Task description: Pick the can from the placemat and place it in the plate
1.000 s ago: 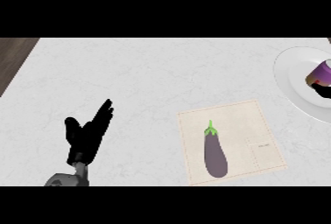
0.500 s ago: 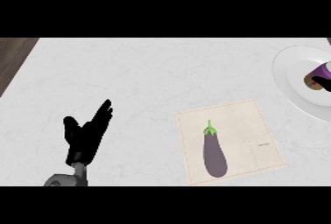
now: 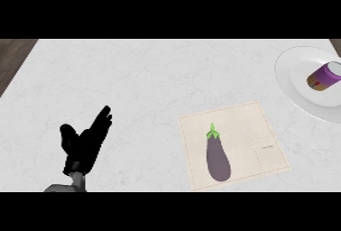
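Note:
The can (image 3: 324, 77), purple-topped with a tan side, stands upright inside the white plate (image 3: 297, 90) at the right edge of the head view. No hand touches it. A beige placemat (image 3: 256, 122) lies lower centre-right and carries a purple eggplant (image 3: 217, 155) with a green stem. My left hand (image 3: 85, 143) rests open at the lower left, fingers straight and pointing up, well away from the mat and the plate. My right hand does not show.
The white marbled counter (image 3: 153, 76) fills the view. A dark wooden strip (image 3: 12, 54) runs along its upper left edge, and a sliver of the same shows at the top right corner.
The right hand that covered the can over the plate has gone from view, leaving the can standing in the plate. The left hand has stayed put.

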`<state>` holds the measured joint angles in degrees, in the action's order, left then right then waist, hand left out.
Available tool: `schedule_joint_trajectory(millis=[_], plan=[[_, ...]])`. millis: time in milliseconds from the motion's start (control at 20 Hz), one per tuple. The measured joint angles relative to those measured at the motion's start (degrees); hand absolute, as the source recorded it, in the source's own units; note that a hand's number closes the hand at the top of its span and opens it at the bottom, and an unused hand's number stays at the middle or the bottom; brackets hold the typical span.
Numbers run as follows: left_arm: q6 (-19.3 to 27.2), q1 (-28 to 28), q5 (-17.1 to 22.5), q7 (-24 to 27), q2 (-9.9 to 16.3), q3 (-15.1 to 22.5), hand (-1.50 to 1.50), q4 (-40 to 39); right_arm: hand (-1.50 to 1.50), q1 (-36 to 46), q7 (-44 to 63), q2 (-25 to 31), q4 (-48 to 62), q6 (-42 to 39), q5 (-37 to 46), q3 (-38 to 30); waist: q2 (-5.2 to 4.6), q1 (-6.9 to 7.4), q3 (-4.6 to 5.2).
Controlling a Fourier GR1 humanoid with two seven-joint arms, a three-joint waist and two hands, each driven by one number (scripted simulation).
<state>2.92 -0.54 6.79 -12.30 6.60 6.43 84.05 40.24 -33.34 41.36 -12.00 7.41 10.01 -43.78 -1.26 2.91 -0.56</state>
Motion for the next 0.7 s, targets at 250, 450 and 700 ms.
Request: schedule_joint_trajectory(millis=[250, 450, 700], plan=[[-0.2, 0.6, 0.3, 0.3, 0.4, -0.9, 0.0, -0.2, -1.5, -4.0, -2.8, 2.7, 1.2, -11.1, -1.0, -0.1, 0.39, -0.77, 0.05], [0.0, 0.8, 0.1, 0.6, 0.0, -1.1, 0.0, -0.4, -1.5, -7.7, -5.7, 3.6, 1.5, -16.5, -0.6, 1.0, 0.69, -1.26, 0.1], [-0.4, 0.8, 0.1, 0.4, 0.1, -1.6, 0.0, -0.7, -1.5, -12.4, -8.8, 4.6, 1.1, -19.3, 0.6, 3.1, 0.98, -1.71, 0.14]])
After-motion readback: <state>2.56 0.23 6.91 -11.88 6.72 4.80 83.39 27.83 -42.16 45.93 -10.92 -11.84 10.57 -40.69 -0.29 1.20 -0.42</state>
